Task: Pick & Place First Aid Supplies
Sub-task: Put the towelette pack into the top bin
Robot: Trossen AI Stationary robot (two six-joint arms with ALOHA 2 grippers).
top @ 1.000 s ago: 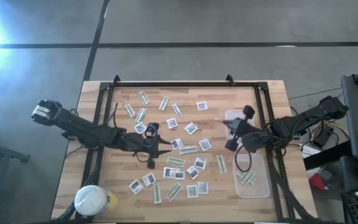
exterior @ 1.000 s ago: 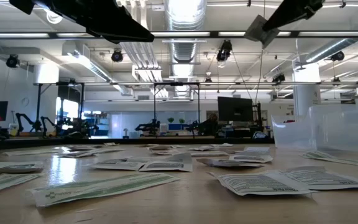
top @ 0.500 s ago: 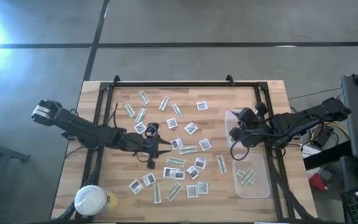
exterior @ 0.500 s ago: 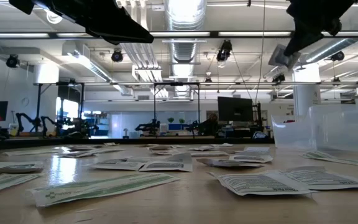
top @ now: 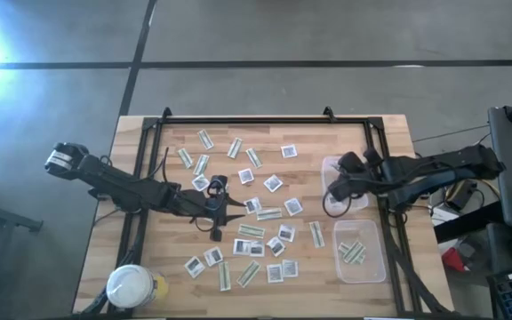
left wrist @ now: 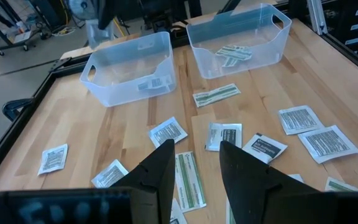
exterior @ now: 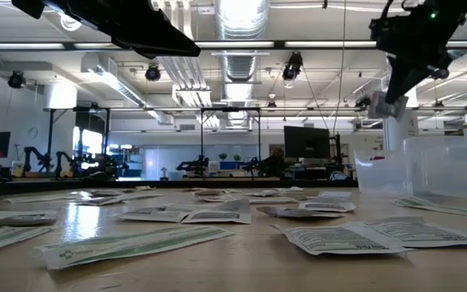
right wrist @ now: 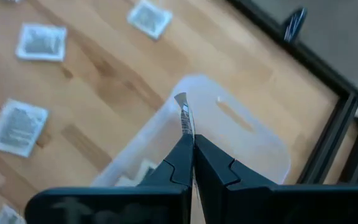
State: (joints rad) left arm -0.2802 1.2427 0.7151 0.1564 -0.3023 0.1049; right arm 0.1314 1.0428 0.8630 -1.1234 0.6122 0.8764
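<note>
A wooden bench (top: pixel 389 133) carries scattered packets (top: pixel 273 183) and two clear tubs. From above, the right claw (top: pixel 334 189) hangs over the far tub (top: pixel 329 165); the left claw (top: pixel 223 212) hovers mid-bench. Its wrist view shows fingers (left wrist: pixel 160 171) spread, holding nothing. The right wrist view shows fingers pinching a packet (right wrist: pixel 184 115) edge-on above the tub.

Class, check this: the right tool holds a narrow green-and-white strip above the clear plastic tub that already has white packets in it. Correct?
Not quite. The right tool grips a square white packet edge-on, not a strip, as the right wrist and low views show. It does hang above the clear plastic tub with white packets.
</note>
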